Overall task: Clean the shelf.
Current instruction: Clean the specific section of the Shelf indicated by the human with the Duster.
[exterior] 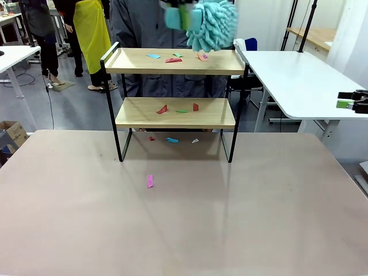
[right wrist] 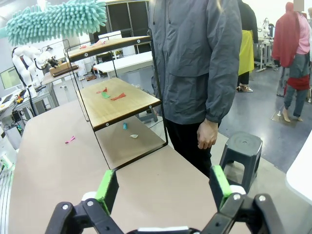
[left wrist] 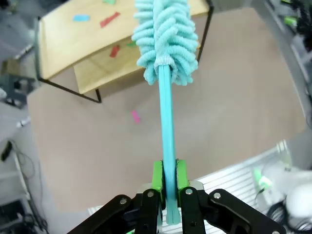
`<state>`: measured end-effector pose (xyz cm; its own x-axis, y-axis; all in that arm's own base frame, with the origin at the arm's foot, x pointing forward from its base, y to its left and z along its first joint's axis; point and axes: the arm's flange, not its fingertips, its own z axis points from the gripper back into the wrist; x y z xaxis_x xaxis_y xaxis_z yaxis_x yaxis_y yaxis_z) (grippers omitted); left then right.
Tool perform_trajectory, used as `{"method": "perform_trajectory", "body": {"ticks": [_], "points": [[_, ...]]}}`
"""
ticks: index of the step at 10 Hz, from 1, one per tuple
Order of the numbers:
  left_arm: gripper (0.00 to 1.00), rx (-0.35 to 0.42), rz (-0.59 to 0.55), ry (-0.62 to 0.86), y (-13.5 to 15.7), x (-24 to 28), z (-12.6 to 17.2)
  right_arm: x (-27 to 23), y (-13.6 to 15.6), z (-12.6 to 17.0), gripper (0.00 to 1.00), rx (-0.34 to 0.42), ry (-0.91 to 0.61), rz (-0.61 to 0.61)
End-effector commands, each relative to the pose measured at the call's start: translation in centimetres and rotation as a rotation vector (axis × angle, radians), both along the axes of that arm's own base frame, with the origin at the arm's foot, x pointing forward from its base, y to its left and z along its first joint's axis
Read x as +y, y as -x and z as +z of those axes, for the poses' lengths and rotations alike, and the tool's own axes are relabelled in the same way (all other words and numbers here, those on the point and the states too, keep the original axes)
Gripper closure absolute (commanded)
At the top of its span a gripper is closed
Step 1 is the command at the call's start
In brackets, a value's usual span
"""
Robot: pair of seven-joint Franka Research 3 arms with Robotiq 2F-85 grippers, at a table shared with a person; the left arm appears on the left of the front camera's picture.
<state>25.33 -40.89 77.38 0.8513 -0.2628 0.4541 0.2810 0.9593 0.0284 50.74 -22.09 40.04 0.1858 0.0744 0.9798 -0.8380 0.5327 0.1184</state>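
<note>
The small two-tier shelf (exterior: 132,61), two light wooden boards in a thin black metal frame, stands on the far middle part of the pale brown bench (exterior: 241,218). The left fingers (left wrist: 157,174), black with green pads, are closed tightly on the flat handle of a turquoise fluffy duster (exterior: 211,24). The duster's head hangs over the far right end of the top board, just beside a pink paper scrap (exterior: 202,57); whether it touches the board I cannot tell. On the same board lie also a blue scrap (exterior: 153,56), a red scrap (exterior: 173,60) and a small green scrap (exterior: 177,55). The lower board carries two red scraps (exterior: 163,109) with a green one (exterior: 181,111) between them. On the bench under the shelf are a blue piece (exterior: 172,140), a white piece (exterior: 195,140) and a tiny red piece (exterior: 152,138), and a pink strip (exterior: 150,181) lies alone on the bench, on the near side of the shelf. The right fingers (right wrist: 108,189) stand wide apart and hold nothing, at the right side, well apart from the shelf. A person in a grey jacket (right wrist: 195,58) stands at the far side, close behind the shelf, one hand (right wrist: 207,136) hanging down, and a dark grey plastic stool (right wrist: 241,148) stands on the floor near this person.
</note>
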Motion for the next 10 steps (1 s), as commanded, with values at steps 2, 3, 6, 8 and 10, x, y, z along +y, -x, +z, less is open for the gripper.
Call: {"method": "perform_trajectory", "body": {"ticks": [2, 3, 6, 8, 10], "points": [[0.87, -0.115, 0.18, 0.078, -0.3, -4.7, 0.4, 0.3, 0.0, 0.3, 0.0, -0.005, 0.003, -0.003], [0.87, -0.144, 0.221, 0.112, -0.7, -5.4, -0.2, 0.3, 0.0, 0.3, 0.0, -0.005, 0.003, -0.003], [0.87, -0.172, 0.248, 0.158, -1.8, -7.5, -2.3, 0.3, 0.0, 0.3, 0.0, -0.005, 0.003, -0.003], [0.87, -0.162, 0.249, 0.186, -2.2, -8.7, -3.4, 0.3, 0.0, 0.3, 0.0, -0.005, 0.003, -0.003], [0.87, -0.15, 0.276, 0.186, -2.3, -9.5, -4.8, 0.3, 0.0, 0.3, 0.0, -0.005, 0.003, -0.003]]}}
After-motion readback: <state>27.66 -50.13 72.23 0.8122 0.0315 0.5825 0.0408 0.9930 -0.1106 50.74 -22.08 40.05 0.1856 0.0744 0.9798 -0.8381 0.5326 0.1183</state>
